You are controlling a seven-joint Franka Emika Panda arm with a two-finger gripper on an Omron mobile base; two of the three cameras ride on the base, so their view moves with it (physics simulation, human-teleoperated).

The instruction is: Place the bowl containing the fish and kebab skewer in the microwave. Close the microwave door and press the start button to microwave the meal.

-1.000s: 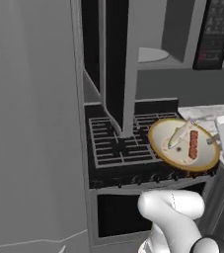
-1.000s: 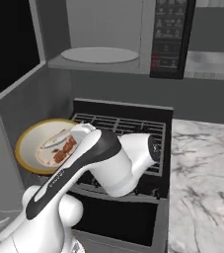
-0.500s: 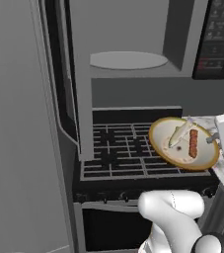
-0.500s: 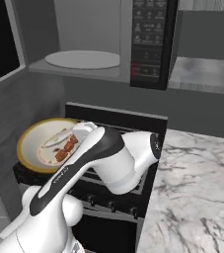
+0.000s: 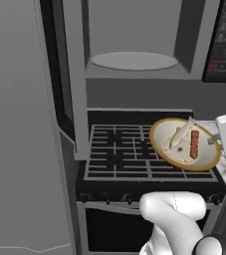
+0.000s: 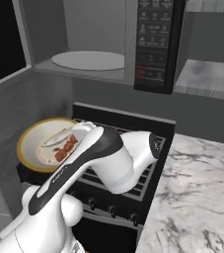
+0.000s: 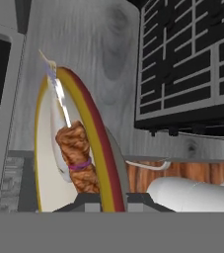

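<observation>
**Rim-gripped bowl carried above the stove, microwave cavity waiting open**

The wide, shallow round bowl (image 5: 185, 144) with a cream inside and tan-yellow rim hangs in the air over the black gas stove with its grid of dark grates (image 5: 119, 154), below and to the front of the large dark boxy microwave (image 6: 98, 42). The two-finger gripper (image 7: 114, 201) has its narrow dark tips pinched on the bowl's rim, one on each face of the thin wall, as the hand view shows.

Judged from its looks, the bowl is a stiff glazed ceramic: hard, smooth, likely slippery and liable to chip if knocked against the cavity's edge. A hold at a single point on the rim leaves the far side unsupported, so the bowl could pivot in the fingers; it seems to sit slightly tilted. Keeping it level matters, because the load lies loose.

That load is the slender pale silvery-white fish (image 5: 180, 135), smooth-skinned and probably quick to slide, and beside it the short stick of knobbly reddish-brown meat chunks, the kebab skewer (image 5: 194, 144), rougher and less likely to shift.

Inside the matte grey cavity lies the flat round pale grey turntable (image 5: 133, 61). The black glass microwave door with thin grey frame (image 5: 69, 74) stands swung open at the left.
</observation>
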